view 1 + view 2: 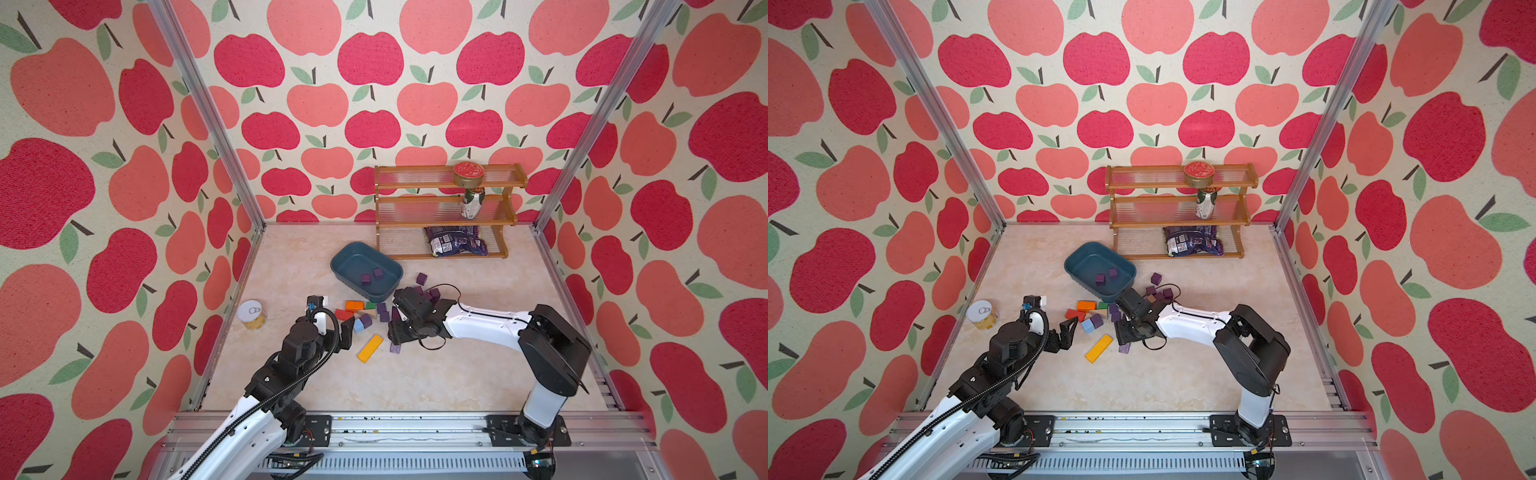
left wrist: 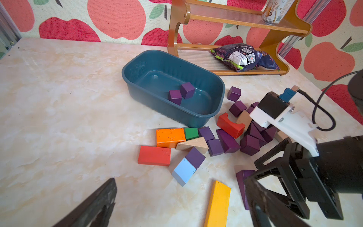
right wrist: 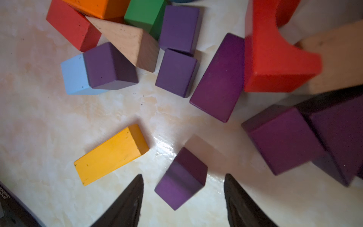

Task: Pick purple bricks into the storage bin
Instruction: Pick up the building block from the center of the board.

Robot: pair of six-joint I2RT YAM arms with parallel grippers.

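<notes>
The marbled beige tabletop (image 1: 415, 374) is enclosed by apple-patterned walls. The storage bin (image 1: 338, 270) stands just in front of the brown rack (image 1: 449, 199) and contains two purple bricks (image 1: 377, 273). The other purple bricks (image 2: 215, 147) lie on the table beside the bin, mixed with coloured blocks (image 2: 170, 137). The right gripper (image 3: 182, 175) straddles one separate purple brick (image 3: 180, 182); both fingers stand clear of it. The left gripper (image 1: 348, 336) hovers with jaws spread wide, near the light-blue block (image 1: 358, 326).

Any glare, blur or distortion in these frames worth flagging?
Right wrist view: bright glare patch on the table beside the purple brick, image edges soft. Both top views: wide-angle stretch toward the edges, light even. Left wrist view: sharp, storage bin well lit.
</notes>
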